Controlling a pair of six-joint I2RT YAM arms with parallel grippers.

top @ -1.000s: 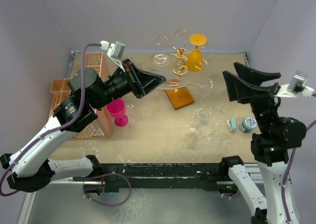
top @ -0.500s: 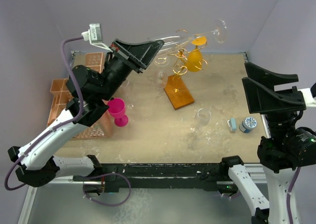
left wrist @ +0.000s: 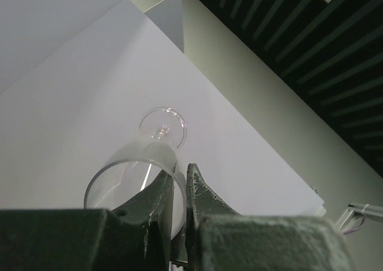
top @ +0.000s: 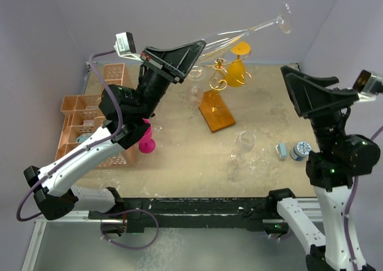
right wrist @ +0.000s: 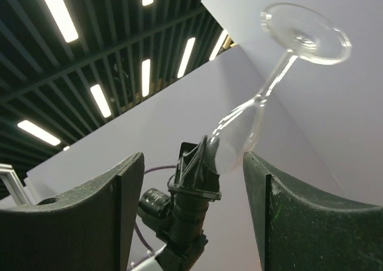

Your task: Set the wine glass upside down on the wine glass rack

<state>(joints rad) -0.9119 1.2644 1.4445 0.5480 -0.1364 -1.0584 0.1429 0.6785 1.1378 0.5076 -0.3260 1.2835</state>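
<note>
Top view, left pincer (top: pixel 197 52): mine, high above the counter (top: pixel 179 157), clenched on the bowl of the clear wine glass (top: pixel 218 39).
Top view, glass axis: it runs from my grip up and to the right, bowl at my end and foot at the far end.
Top view, wine glass rack (top: pixel 214 67): its gold scrolls sit beneath the stem's line, and an orange glass (top: pixel 237 70) hangs upside down on its right side.
Top view, right pincer (top: pixel 296 91): open and holding nothing, close to the foot end of the glass.
Left wrist, grip: my fingers (left wrist: pixel 203 196) pinch the bowl's wall at the rim, and the stem and foot point away from the camera.
Right wrist, tilt: the foot is uppermost and the bowl lower, slanted rather than plumb.
Coming move, my judgement: the rack lies below and ahead of the left pincer, but first the right pincer must take the glass by its foot end.
</note>
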